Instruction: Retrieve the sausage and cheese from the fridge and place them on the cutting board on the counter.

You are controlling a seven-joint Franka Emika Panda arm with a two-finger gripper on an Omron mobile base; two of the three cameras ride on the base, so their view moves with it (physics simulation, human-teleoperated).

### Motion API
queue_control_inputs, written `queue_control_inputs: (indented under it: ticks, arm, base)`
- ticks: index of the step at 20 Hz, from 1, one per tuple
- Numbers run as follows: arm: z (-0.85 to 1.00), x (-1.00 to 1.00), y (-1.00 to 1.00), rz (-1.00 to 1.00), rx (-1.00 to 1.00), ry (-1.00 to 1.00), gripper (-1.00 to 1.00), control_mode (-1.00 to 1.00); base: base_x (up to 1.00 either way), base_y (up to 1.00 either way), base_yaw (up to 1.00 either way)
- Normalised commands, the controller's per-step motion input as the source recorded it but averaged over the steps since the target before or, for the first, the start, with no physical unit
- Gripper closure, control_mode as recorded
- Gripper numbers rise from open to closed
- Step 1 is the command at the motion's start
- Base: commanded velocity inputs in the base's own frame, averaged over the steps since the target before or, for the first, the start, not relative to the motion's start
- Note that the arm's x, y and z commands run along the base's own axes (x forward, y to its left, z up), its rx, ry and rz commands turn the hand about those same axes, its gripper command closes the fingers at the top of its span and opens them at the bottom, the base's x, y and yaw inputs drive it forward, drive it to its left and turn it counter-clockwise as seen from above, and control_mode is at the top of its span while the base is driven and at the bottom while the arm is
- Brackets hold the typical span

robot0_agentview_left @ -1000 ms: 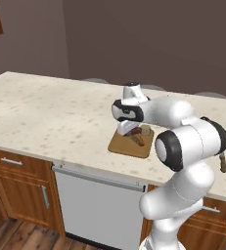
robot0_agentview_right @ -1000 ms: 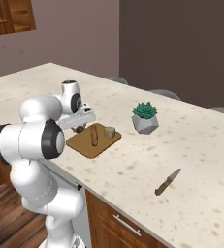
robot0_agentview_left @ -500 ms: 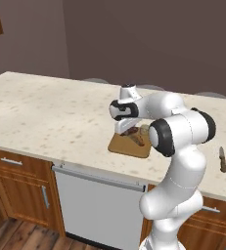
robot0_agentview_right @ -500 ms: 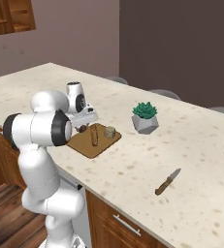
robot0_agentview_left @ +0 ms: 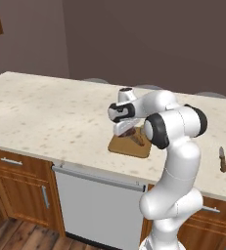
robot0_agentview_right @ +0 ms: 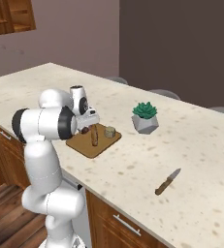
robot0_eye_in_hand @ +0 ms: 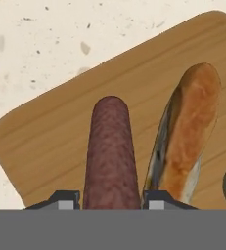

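Gripper (robot0_eye_in_hand: 109, 197) clamped around sausage (robot0_eye_in_hand: 110, 151) above cutting board (robot0_eye_in_hand: 51, 141); cheese (robot0_agentview_right: 110, 131) in right base view.

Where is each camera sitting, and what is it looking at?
Left base view: behind the arm to its left, looking down over the counter; the white arm rises at lower right.
Right base view: behind to its right, the arm at lower left.
Hand view: on the hand, looking along the claw at the sausage it grips.
All three show the cutting board.
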Motion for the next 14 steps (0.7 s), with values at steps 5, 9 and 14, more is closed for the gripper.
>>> queue_control_inputs:
  ticks: [5, 9, 14]
  arm:
    - [-0.28, 0.01, 0.00, -0.01, 0.00, -0.06, -1.00, -1.00]
    - [-0.27, 0.09, 0.03, 0.00, 0.00, -0.07, -1.00, -1.00]
    - [-0.03, -0.05, 0.04, 0.00, 0.00, -0.17, -1.00, -1.00]
  base:
    - [0.00, 0.00, 0.00]
    - [0.00, 0.00, 0.00]
    - [0.00, 0.00, 0.00]
